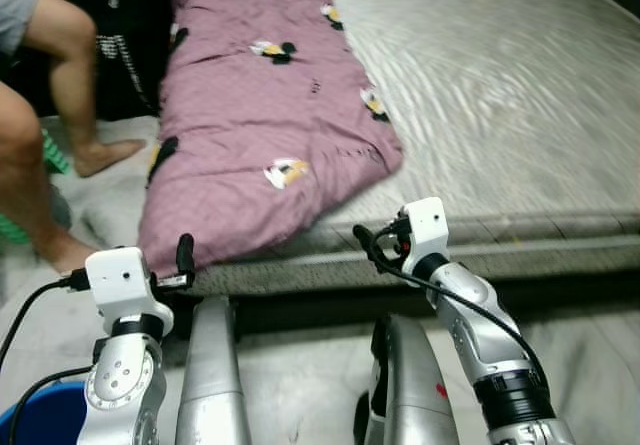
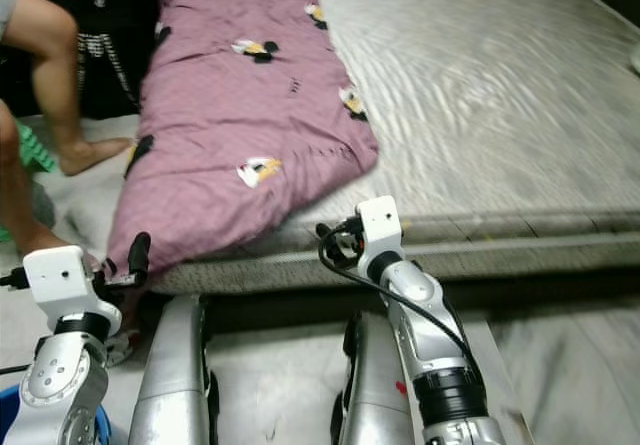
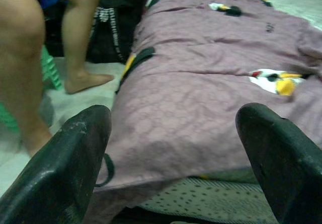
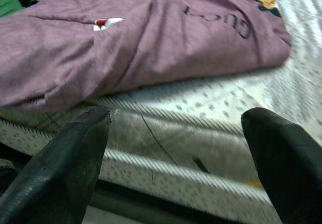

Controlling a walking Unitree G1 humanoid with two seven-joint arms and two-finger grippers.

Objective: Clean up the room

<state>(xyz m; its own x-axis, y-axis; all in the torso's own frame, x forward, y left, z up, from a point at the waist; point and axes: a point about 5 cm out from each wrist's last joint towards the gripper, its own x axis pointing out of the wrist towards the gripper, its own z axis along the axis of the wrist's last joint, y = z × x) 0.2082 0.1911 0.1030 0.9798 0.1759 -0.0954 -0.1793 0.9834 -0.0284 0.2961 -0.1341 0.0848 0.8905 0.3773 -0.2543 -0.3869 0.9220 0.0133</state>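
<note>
**Both grippers spread at the bed's near edge, quilt untouched**

Purple quilt (image 1: 262,115) lies lengthwise along the left side of the bed (image 1: 500,95). Its near end droops over the mattress's near-left corner. Cartoon patches are scattered across the quilt, with dark lettering near its near-right corner. Right of the quilt is bare mattress with a grey wavy pattern.

Left gripper (image 3: 171,153): fingers spread wide, holding nothing. It points at the quilt's hanging near end, just short of the fabric. In the head views it sits below the near-left corner of the bed (image 1: 183,260).

Right gripper (image 4: 176,153): fingers also spread, holding nothing. It's aimed at the mattress's piped near edge, just beside the quilt's near-right corner; quilt not touched. In the head views it's up against the bed's near edge, around mid-width (image 1: 372,245).

A person (image 1: 40,115) sits off the bed's left side, bare legs and feet on the floor. A black bag (image 1: 125,45) is behind their legs, against the bed's left side. Something green (image 1: 52,150) sits at floor level beside the legs; can't tell what it is. Blue container rim (image 1: 40,410) is at the robot's near left, by the left arm.
</note>
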